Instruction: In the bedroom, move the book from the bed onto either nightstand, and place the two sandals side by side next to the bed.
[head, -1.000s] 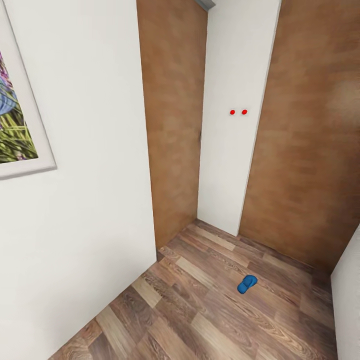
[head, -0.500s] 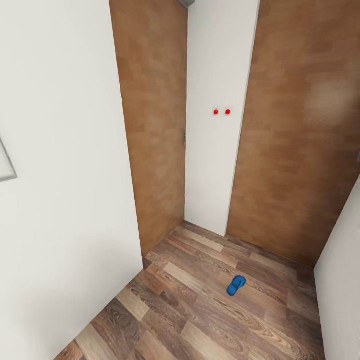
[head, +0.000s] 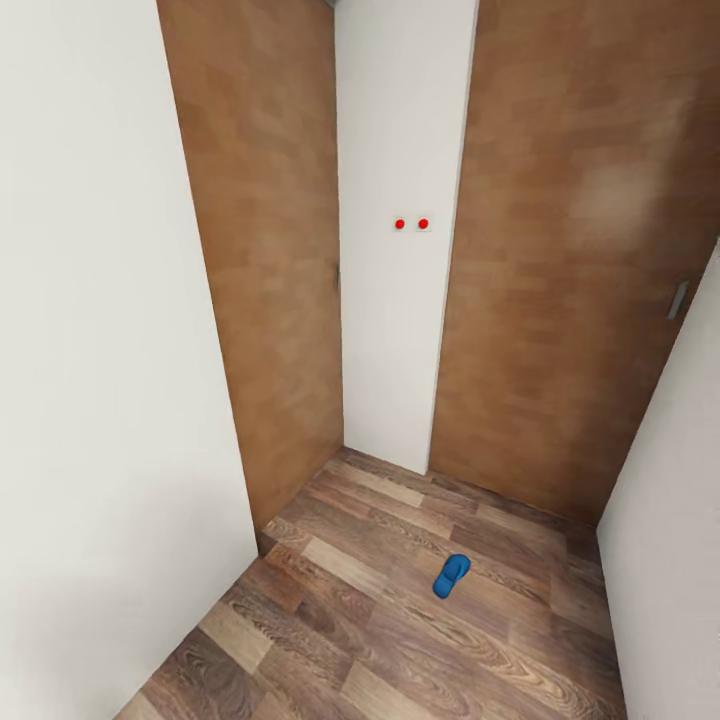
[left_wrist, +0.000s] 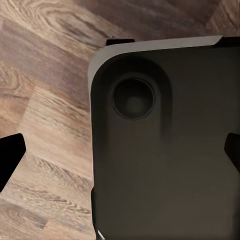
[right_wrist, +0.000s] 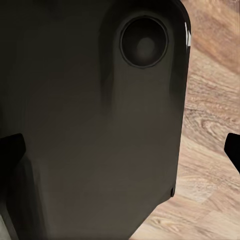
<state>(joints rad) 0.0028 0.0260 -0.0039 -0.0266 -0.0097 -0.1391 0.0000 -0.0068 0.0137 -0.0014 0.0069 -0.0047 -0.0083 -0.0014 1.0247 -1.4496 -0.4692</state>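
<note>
One small bright blue sandal (head: 451, 576) lies alone on the wood-plank floor, a short way ahead and slightly right of centre in the head view. The book, the bed and the nightstand are out of view. In the left wrist view my left gripper (left_wrist: 120, 152) is open, its dark fingertips (left_wrist: 10, 157) at the picture's edges over floor and a dark rounded part of my own body (left_wrist: 160, 140). In the right wrist view my right gripper (right_wrist: 120, 150) is open too, fingertips (right_wrist: 10, 150) far apart, with nothing held.
A white wall (head: 90, 350) runs close along the left. Two brown wooden doors (head: 270, 260) (head: 570, 260) flank a narrow white wall strip (head: 400, 300) bearing two red dots (head: 411, 224). Another white wall (head: 670, 540) closes the right side. The floor forms a narrow alcove.
The head view has swung to the right: the framed picture at the left has gone out of frame and the right door's handle has come in. The sandal itself has not moved.
</note>
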